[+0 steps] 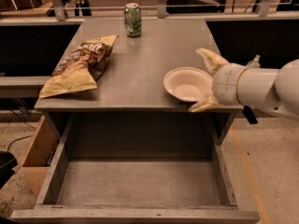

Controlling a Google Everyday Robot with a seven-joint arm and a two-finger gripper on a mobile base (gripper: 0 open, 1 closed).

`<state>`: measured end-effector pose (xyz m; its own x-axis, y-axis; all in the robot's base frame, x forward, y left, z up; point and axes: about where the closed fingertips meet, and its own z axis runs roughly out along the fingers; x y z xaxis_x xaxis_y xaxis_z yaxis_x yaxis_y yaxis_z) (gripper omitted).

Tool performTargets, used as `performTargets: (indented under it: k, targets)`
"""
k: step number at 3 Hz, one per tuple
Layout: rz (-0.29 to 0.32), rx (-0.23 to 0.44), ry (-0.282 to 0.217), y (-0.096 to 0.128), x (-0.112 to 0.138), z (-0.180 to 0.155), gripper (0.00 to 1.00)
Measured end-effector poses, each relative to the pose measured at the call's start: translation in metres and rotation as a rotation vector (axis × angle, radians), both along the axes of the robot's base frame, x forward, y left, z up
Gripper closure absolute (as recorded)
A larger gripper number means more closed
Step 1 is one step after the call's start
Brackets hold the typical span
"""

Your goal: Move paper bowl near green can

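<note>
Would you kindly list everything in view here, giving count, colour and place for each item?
green can: one, green with silver top, upright at the table's far edge.
chip bag: one, tan and brown, lying on the table's left side.
paper bowl: one, off-white, near-right part of the table.
table: one, grey, centre of view.
drawer: one, grey, pulled open below the table's front.
arm: one, white, reaching in from the right.
tool: one, tan, open, its fingers spread either side of the paper bowl's right part.

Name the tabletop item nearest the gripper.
The paper bowl, right beside the gripper's open fingers at the table's right edge; green can and chip bag sit farther left.
</note>
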<state>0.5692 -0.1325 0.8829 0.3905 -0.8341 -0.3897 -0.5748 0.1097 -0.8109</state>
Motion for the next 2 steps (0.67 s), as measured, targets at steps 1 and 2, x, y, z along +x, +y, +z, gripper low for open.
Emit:
performTargets:
  k: [1, 2]
  targets:
    - [-0.003, 0.014, -0.003, -0.0017, 0.0006, -0.0002, 0.39]
    - [-0.011, 0.031, -0.009, -0.0062, -0.0003, 0.0015, 0.63]
